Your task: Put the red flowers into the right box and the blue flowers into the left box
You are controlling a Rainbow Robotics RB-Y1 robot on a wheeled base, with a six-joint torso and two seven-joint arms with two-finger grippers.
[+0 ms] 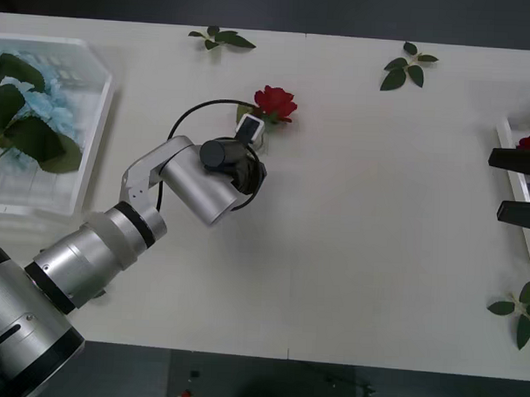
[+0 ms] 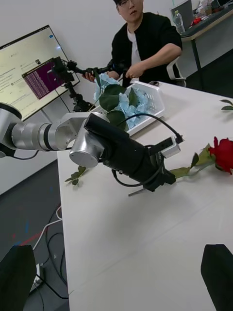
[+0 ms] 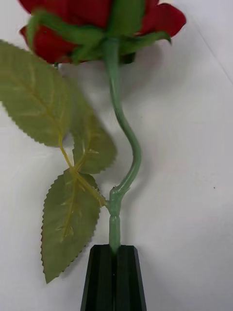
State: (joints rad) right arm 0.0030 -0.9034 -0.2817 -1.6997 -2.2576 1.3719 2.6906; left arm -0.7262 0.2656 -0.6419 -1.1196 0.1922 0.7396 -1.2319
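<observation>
The left hand (image 3: 114, 277) is clamped on the stem of a red rose (image 1: 274, 103) lying upper centre on the counter (image 1: 359, 254). At the right edge, the right hand (image 1: 520, 186) hangs open over the right box (image 1: 508, 137). Blue flowers (image 1: 28, 120) fill the left box (image 1: 93, 131), upper left.

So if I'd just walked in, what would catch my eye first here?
Probably the red rose lying near the middle of the white table, with the left gripper closed on its green stem. Next, the left box at the table's left edge, holding pale blue flowers with big green leaves. The right gripper waits at the right edge, fingers apart, by the right box.
</observation>
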